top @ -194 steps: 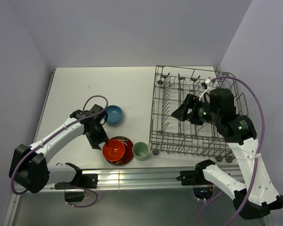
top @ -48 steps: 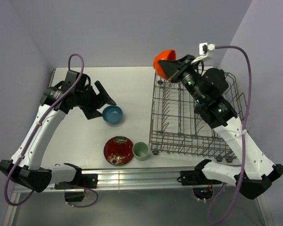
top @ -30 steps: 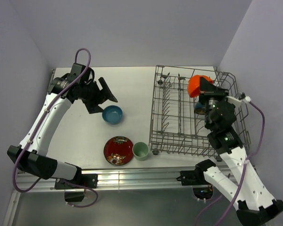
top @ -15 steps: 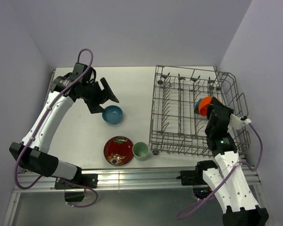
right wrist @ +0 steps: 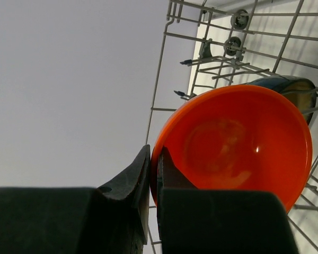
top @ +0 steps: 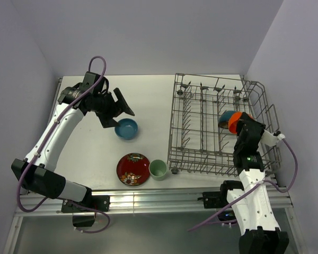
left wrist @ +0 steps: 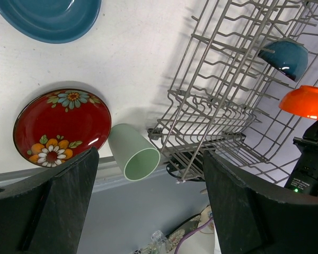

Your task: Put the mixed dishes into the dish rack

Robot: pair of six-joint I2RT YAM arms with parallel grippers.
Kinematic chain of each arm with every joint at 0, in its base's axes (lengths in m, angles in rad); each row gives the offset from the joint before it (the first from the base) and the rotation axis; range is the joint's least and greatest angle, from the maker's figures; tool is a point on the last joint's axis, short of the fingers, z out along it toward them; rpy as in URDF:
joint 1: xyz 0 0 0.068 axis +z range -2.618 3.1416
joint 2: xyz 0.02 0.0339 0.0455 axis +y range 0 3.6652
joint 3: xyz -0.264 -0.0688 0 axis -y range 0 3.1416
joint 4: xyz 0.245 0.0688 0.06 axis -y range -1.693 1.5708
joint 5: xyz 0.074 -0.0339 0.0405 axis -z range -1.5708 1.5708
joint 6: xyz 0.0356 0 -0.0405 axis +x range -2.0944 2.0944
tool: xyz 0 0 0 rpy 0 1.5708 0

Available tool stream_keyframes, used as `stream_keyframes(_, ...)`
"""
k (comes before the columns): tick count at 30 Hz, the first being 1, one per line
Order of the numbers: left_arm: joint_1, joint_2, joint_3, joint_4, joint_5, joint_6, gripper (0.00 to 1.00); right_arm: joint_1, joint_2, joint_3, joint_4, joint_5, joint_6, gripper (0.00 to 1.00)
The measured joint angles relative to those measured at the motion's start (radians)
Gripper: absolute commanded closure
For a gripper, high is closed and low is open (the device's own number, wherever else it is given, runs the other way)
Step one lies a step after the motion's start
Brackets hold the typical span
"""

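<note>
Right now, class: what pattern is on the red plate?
Flowers on the red plate; best seen in left wrist view.

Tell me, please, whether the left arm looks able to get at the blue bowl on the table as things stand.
Probably yes: its open fingers hover close by the blue bowl with nothing between them; the plate and cup lie apart, nearer the front edge.

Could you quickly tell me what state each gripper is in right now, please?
Left gripper: open, holding nothing.
Right gripper: closed on the orange bowl.
</note>
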Motion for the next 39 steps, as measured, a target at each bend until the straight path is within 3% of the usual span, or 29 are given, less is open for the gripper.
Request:
stream_keyframes(19, 0.0, -0.04, -0.062, 0.053, 0.016, -0.005, 0.14, -0.103, -0.004, -0.12, 0.268, -0.206, -0.062, 1.0)
stream_keyframes(29, 0.0, -0.063, -0.093, 0.1, 0.024, -0.025, 0.15, -0.108, -0.016, -0.127, 0.212, -0.251, -0.051, 1.0)
stream_keyframes(39, 0.0, -0.07, -0.143, 0.14, 0.034, -0.044, 0.15, -0.129, -0.013, -0.017, -0.003, -0.261, -0.082, 1.0)
